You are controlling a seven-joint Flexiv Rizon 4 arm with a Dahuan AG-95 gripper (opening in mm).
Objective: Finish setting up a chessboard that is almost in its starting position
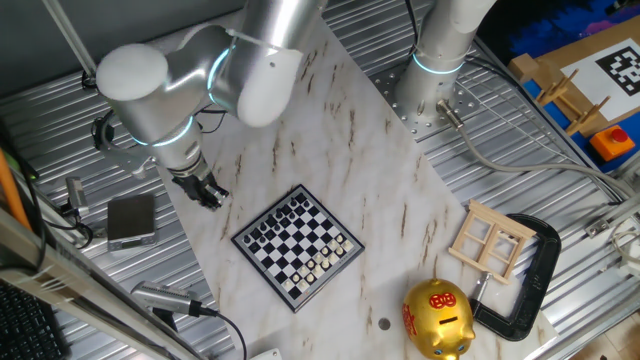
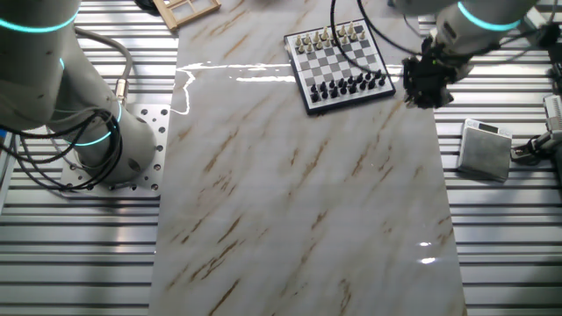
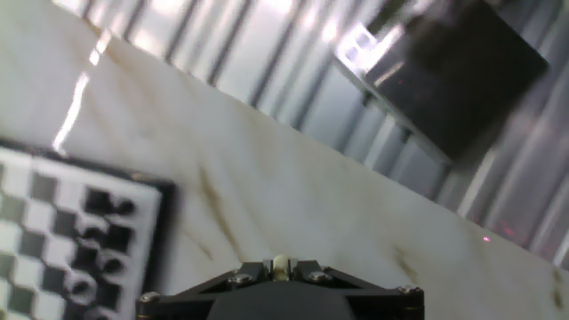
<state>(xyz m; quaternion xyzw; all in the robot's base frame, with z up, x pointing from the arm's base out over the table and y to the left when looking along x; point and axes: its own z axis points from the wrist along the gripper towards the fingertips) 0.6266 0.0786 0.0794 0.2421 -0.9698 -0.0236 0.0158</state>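
One chessboard (image 1: 298, 245) with two rows of dark pieces and two of pale lies on the marble table (image 1: 400, 210), beside one gripper (image 1: 208, 194) whose finger spacing I cannot tell.

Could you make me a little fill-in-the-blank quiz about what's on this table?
1. The chessboard lies on a ____ slab.
2. The gold piggy bank stands beside a black ____.
3. The gripper hovers off the board on the side of its ____ pieces.
4. The pale wooden frame has ____ panes.

Missing words: marble; clamp; dark; four
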